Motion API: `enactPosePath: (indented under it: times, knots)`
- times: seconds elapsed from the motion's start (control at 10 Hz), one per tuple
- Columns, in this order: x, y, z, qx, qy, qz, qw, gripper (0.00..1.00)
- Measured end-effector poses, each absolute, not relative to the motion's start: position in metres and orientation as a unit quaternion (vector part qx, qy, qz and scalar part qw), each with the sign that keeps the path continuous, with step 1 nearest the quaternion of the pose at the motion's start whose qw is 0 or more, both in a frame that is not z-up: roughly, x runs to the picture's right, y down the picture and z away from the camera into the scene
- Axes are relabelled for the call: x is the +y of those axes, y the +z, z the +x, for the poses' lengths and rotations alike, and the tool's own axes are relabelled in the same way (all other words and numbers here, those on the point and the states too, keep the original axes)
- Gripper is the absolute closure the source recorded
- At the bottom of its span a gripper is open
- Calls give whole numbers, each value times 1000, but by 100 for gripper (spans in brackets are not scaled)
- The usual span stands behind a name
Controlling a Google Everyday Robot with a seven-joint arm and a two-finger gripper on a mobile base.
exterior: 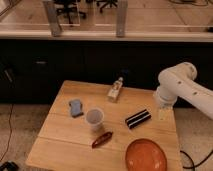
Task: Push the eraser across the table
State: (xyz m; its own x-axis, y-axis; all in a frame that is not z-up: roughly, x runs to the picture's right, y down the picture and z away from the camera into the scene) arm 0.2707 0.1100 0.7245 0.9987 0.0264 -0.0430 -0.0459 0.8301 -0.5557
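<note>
We see the eraser (137, 118), a black block with thin white lengthwise stripes, lying slantwise on the table (60, 145) near its right edge. The gripper (163, 114) hangs just beside it, over that edge; we cannot tell its state.

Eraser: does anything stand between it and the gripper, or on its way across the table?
Nothing visible lies between the gripper, by the edge of the table, and the eraser. Pushed away from the gripper, the eraser would probably meet the white cup.
</note>
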Motion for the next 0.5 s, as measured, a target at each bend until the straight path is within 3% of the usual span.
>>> enactPosePath:
  times: [0.5]
  knots:
    - [116,745,270,18,25,-296,955,20]
